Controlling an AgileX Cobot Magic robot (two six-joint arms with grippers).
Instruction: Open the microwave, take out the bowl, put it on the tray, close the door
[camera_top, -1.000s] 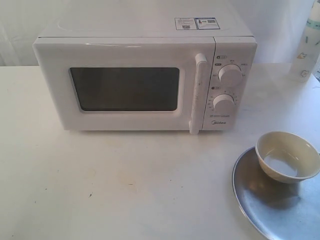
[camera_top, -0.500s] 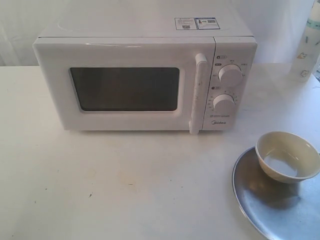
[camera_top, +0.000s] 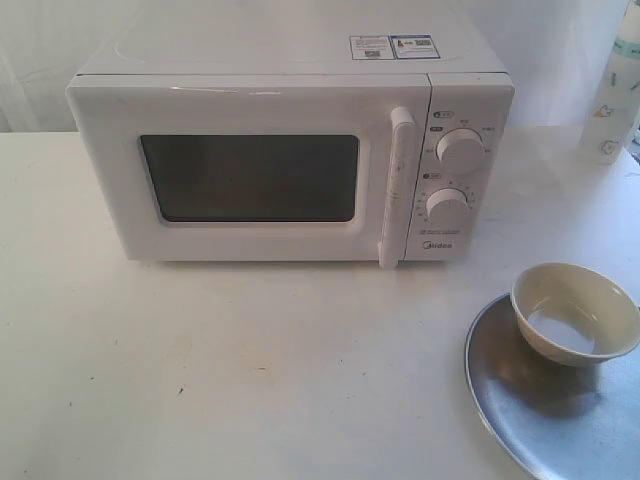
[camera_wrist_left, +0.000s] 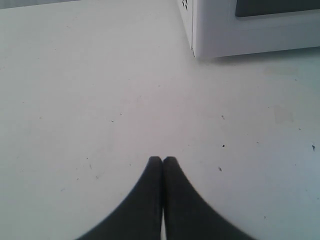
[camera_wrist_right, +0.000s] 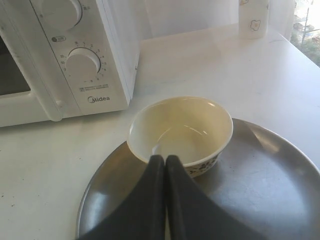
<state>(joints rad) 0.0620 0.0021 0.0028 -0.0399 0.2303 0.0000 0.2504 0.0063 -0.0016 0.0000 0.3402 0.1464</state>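
The white microwave (camera_top: 290, 150) stands at the back of the table with its door (camera_top: 250, 175) closed flat against the front. The cream bowl (camera_top: 574, 312) sits upright on the silver tray (camera_top: 545, 410) at the front right. In the right wrist view the bowl (camera_wrist_right: 182, 131) rests on the tray (camera_wrist_right: 260, 190), and my right gripper (camera_wrist_right: 165, 158) hangs shut just in front of it, holding nothing. My left gripper (camera_wrist_left: 162, 159) is shut and empty above bare table, with the microwave's lower corner (camera_wrist_left: 215, 35) ahead. Neither gripper shows in the exterior view.
A pale bottle (camera_top: 612, 100) stands at the back right, beside the microwave; the same bottle (camera_wrist_right: 254, 17) shows in the right wrist view. The white table (camera_top: 250, 360) stretches in front of the microwave.
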